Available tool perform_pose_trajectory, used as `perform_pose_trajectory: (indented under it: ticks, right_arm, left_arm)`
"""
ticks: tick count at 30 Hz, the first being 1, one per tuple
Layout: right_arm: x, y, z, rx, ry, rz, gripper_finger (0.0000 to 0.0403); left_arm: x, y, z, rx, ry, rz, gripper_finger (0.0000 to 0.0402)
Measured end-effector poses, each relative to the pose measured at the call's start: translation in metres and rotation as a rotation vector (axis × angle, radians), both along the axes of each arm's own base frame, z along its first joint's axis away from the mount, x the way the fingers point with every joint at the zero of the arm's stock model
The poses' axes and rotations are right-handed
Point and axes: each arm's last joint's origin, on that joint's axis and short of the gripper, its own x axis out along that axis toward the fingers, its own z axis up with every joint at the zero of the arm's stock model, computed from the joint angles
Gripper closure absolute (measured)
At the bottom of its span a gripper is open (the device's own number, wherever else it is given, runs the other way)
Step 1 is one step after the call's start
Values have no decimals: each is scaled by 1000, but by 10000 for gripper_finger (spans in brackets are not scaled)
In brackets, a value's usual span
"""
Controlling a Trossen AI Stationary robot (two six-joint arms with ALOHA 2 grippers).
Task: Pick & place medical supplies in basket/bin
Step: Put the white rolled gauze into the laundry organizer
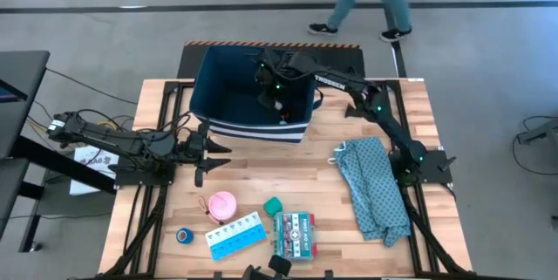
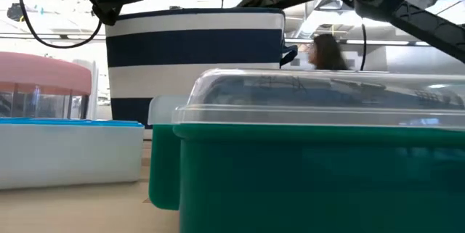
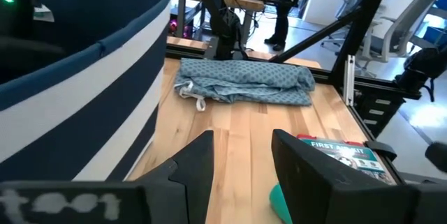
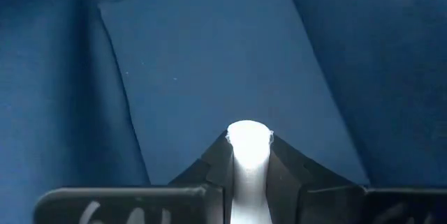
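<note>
right gripper [image 4: 249,155] inside navy bin [image 4: 209,63], jaws gripping white item [image 4: 248,144].

dark jointed arms [image 1: 375,105], white "trossen" lettering, green lights.

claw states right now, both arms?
Left claw: open, empty, over the table.
Right claw: closed on a small white item, inside the bin.

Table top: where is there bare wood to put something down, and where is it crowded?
Bare wood lies between the navy bin, the left gripper and the patterned cloth. The near edge is crowded: pink roll, blue tape, pill organizer, teal piece, flat box.
</note>
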Motion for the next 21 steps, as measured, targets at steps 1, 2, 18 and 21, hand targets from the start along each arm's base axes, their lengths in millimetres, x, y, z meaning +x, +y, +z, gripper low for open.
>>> perform_pose_trajectory:
  ticks: [1,2,18,21]
  right_arm:
    - [2,1,-4,0,4,4,354]
    - [3,1,-7,4,9,6,354]
    - [13,17,-39,-53,155,33,343]
    - [14,20,-40,-49,165,39,326]
  left_arm:
    - [0,0,0,-1,0,3,266]
    - [0,0,0,-2,0,4,266]
    - [0,0,0,-15,-2,14,266]
    - [0,0,0,-15,-2,16,266]
